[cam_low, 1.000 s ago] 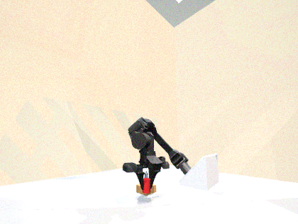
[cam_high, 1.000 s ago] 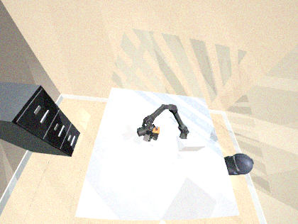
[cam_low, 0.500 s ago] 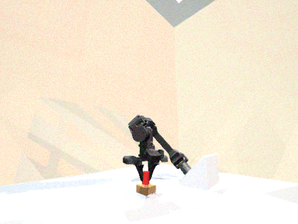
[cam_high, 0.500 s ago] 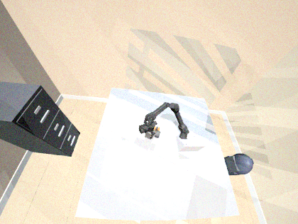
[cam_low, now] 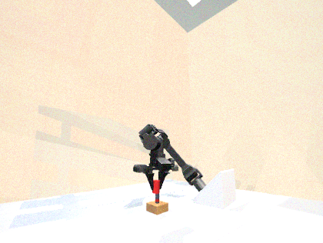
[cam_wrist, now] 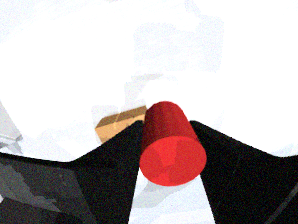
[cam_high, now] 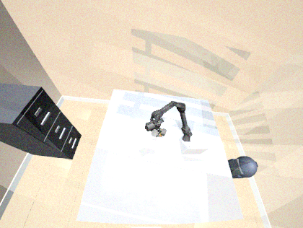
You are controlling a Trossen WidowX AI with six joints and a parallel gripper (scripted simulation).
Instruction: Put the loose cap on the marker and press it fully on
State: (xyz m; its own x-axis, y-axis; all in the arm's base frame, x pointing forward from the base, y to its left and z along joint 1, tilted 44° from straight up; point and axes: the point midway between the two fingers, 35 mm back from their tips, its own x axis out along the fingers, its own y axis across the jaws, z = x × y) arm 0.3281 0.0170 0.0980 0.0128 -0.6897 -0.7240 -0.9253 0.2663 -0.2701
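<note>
An office-like room with plain beige walls: a white table [cam_high: 119, 187] stands on a wood-toned floor [cam_high: 43, 191], flanked by a dark drawer cabinet [cam_high: 40, 124] (pale handles on its fronts) and a rounded dark chair [cam_high: 244, 167].

Top view looked steeply down from high, far off, taking whole table [cam_high: 108, 187]. Exterior view sat low at table level, facing arm [cam_low: 173, 154] side-on, nearer. Wrist view rode just behind fingers, very close. All three shared holder block [cam_low: 157, 208].
</note>
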